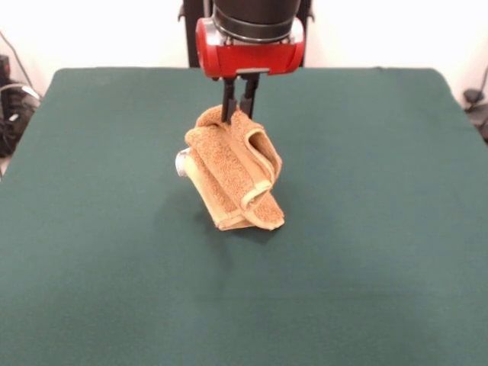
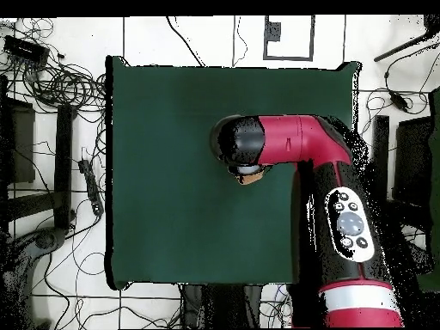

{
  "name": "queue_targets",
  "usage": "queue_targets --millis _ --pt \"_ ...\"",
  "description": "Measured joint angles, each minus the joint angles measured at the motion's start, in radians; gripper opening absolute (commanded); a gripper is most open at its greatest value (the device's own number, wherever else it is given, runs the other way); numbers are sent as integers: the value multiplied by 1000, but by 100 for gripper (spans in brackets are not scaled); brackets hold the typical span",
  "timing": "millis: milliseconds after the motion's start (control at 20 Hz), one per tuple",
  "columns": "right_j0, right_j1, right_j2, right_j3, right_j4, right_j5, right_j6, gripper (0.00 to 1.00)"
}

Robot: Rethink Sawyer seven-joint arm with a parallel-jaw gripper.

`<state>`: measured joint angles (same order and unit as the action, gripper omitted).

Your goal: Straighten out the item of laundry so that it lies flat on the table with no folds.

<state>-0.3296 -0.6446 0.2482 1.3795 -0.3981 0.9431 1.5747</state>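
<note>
The orange-tan terry towel (image 1: 236,172) hangs bunched and folded from my gripper (image 1: 237,117). Its lower end rests on or just above the dark green table (image 1: 99,252) near the middle. The two black fingers (image 1: 227,103) are pinched close together on the towel's top edge. A small can's shiny round end (image 1: 182,162) shows at the towel's left side. In the overhead view the arm (image 2: 292,142) covers the gripper, and only a sliver of the towel (image 2: 247,172) shows under the wrist.
The green cloth (image 2: 172,120) spreads wide on all sides of the towel. Cables and dark equipment (image 2: 51,86) lie on the floor beyond the table's edges.
</note>
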Motion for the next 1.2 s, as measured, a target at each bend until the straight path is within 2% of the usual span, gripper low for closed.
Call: queue_targets --millis 750,1200 --pt "-2 -20 0 0 18 21 0 0" --pt "-2 -52 0 0 32 80 0 0"
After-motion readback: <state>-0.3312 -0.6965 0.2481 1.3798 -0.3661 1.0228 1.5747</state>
